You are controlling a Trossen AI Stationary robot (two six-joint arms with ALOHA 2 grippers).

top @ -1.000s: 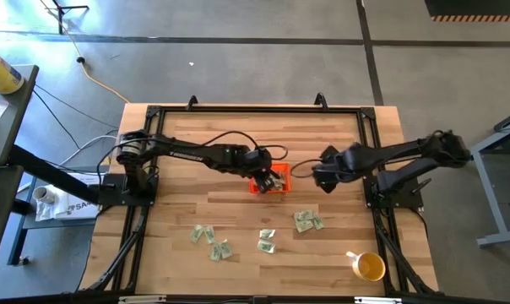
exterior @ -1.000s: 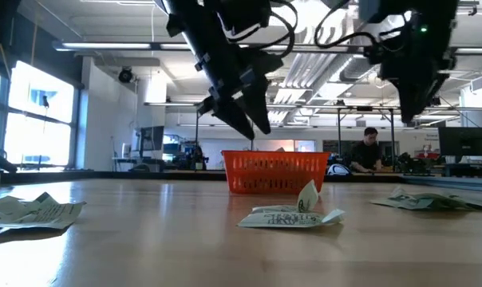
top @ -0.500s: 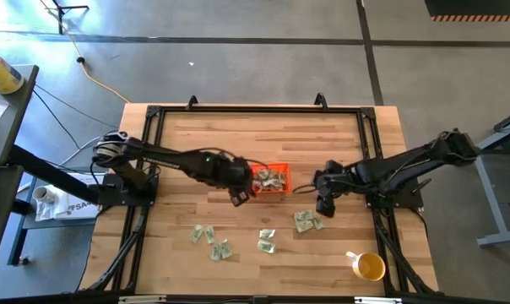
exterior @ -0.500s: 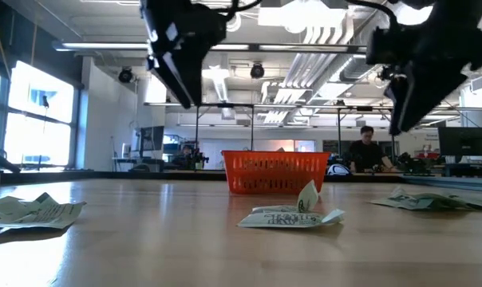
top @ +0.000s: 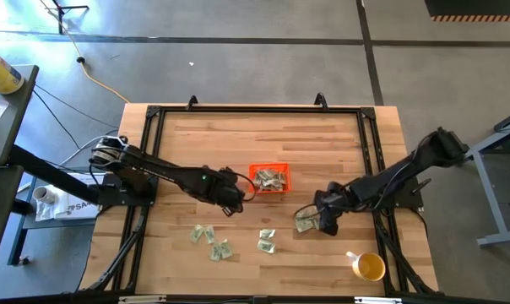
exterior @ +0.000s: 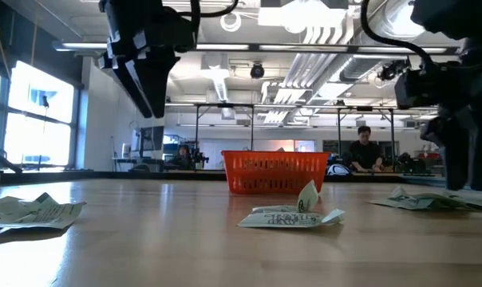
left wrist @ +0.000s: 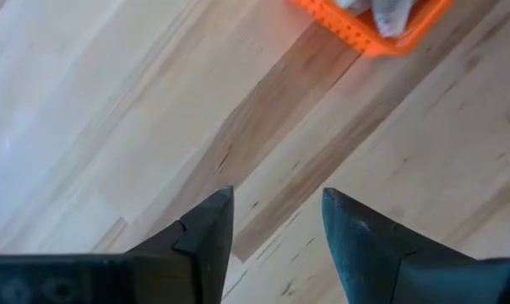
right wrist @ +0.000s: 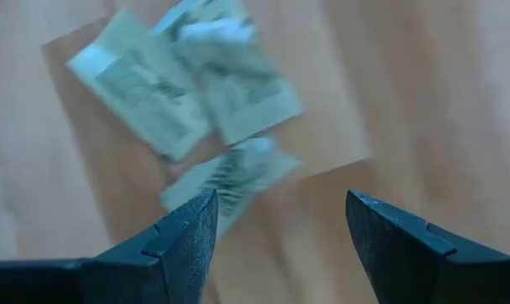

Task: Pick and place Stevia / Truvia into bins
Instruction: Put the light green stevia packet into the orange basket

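Note:
The orange bin [top: 269, 178] sits mid-table with several pale green packets in it; it also shows in the low view [exterior: 276, 172] and the left wrist view [left wrist: 369, 21]. Loose packets lie near the front: a cluster [top: 211, 242] at front left, one pile [top: 266, 241] in the middle, and a pile [top: 305, 221] under my right gripper. My left gripper [top: 232, 203] is open and empty above bare wood [left wrist: 272, 215], left of the bin. My right gripper [top: 324, 221] is open just above that pile [right wrist: 196, 110], touching nothing.
A round yellow cup [top: 369, 267] stands at the front right corner. A black frame [top: 255, 111] runs along the table's edges. Bare wood lies between the bin and the far edge. In the low view, people show in the room far beyond the table.
My left gripper has left the bin and gone toward the table's left and near edge; the packets in the bin have come into view. My right gripper has gone toward the near edge and down, and now stands over the right packet pile.

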